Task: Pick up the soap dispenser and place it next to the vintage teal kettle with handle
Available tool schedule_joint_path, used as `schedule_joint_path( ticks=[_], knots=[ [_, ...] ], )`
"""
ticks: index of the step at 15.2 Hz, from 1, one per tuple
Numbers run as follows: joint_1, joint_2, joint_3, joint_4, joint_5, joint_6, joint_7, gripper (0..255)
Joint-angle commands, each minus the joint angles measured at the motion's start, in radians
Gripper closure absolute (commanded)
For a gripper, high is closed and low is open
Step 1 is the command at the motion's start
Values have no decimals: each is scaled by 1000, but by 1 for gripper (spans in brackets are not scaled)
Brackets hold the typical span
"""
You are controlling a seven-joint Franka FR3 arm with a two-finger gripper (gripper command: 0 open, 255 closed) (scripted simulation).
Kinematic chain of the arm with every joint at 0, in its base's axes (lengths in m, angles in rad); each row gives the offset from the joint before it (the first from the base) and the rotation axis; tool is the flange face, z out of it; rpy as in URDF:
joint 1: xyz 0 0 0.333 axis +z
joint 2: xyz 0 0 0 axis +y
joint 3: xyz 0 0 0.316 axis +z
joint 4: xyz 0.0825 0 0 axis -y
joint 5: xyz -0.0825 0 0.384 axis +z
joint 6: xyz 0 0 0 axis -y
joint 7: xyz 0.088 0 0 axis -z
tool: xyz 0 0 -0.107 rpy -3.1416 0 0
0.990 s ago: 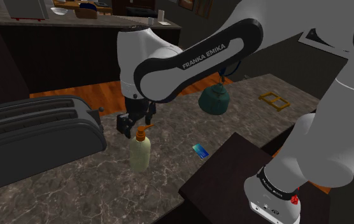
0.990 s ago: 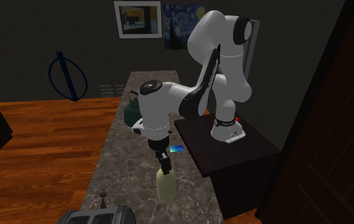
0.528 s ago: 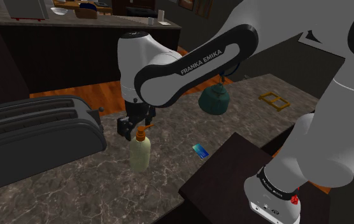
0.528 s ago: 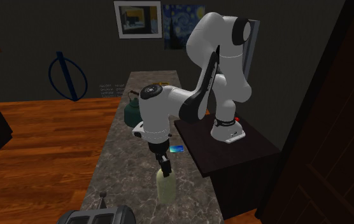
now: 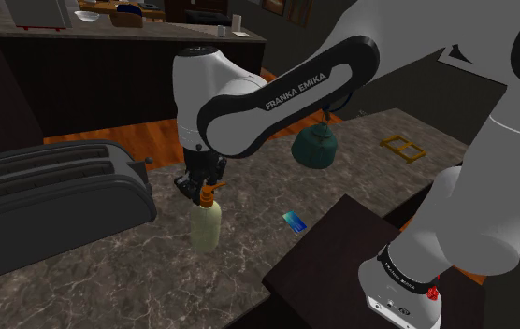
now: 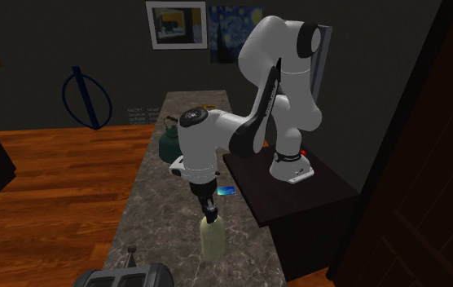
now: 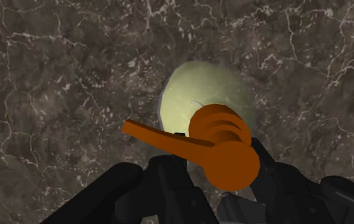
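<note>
Black two-finger tool [image 5: 202, 190] clamped narrow on orange pump neck of pale yellow-green soap dispenser bottle [image 5: 206, 227], upright on dark marbled surface [image 5: 108, 280], long axis vertical, directly beneath tool; dark teal kettle [image 5: 314, 148] well apart toward shoulder view's upper right
</note>
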Motion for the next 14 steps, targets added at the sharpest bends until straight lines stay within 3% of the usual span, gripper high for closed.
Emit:
schedule_joint_path(
  ticks=[1, 4, 14],
  knots=[
    [0, 0, 0, 0, 0, 0, 0, 255],
    [0, 0, 0, 0, 0, 0, 0, 255],
    [-5, -72, 4, 55, 27, -124, -17, 255]
  ],
)
